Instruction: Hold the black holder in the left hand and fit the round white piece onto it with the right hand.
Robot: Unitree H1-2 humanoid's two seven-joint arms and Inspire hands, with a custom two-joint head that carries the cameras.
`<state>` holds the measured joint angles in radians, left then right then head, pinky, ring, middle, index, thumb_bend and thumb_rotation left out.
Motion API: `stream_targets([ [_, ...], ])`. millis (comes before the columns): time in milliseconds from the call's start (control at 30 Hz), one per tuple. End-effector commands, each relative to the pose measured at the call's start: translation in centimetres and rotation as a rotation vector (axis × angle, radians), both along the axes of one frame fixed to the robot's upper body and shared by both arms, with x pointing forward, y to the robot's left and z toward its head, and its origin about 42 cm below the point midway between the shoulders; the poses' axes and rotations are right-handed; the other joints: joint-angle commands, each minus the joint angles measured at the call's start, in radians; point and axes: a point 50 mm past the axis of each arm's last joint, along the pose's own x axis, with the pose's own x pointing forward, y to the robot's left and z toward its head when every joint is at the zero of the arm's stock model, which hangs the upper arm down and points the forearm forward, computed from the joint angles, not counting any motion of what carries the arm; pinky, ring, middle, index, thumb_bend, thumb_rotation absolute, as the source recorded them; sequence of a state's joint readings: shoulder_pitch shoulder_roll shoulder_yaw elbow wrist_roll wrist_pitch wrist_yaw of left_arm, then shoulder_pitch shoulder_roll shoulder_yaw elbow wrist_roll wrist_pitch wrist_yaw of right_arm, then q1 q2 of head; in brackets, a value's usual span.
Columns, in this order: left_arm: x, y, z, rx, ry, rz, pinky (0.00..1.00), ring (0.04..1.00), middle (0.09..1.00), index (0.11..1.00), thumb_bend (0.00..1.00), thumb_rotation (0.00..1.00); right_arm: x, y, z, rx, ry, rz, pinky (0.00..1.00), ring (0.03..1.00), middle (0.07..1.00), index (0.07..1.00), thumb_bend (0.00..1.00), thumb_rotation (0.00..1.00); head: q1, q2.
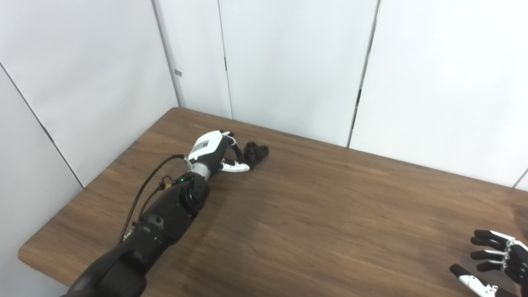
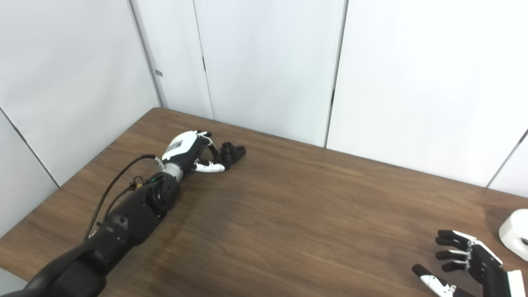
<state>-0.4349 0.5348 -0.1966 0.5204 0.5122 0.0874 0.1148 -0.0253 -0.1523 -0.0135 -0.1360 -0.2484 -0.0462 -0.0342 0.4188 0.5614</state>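
Note:
The black holder (image 1: 256,152) lies on the wooden table (image 1: 313,206) near its far left corner. My left hand (image 1: 214,150) is right at the holder's left end, fingers curled and apart, with the thumb along its near side. The holder rests on the table and is not lifted. The round white piece (image 2: 515,233) sits on the table at the far right, cut by the right eye view's edge and out of the left eye view. My right hand (image 2: 468,260) is open and empty, fingers spread, low at the front right, just left of the white piece.
White wall panels (image 1: 288,62) stand close behind the table's far edge and along its left side. A black cable (image 1: 144,189) loops off my left forearm.

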Motion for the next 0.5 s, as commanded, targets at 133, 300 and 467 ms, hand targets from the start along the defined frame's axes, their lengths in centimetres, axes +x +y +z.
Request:
stream_targets([
  [133,-2.3,-4.4,-2.0,-0.029,0.072,-0.207,1.00,1.000,0.958,0.483,0.52,0.06,1.0,0.3,1.8,0.018,-0.091,0.026,0.46,0.561,0.647,0.643,0.53,0.00,-0.011,0.003],
  [300,-3.9,-7.3,-1.7,-0.025,0.052,-0.338,1.00,1.000,0.964,0.484,0.52,0.06,0.8,0.4,1.8,0.008,-0.083,0.028,0.48,0.574,0.654,0.651,0.54,0.00,-0.044,0.015],
  [467,-5.5,-10.3,-1.5,-0.017,0.032,-0.467,1.00,1.000,0.965,0.485,0.52,0.06,0.9,0.3,1.4,-0.005,-0.097,0.031,0.48,0.574,0.658,0.652,0.55,0.00,-0.079,0.026],
])
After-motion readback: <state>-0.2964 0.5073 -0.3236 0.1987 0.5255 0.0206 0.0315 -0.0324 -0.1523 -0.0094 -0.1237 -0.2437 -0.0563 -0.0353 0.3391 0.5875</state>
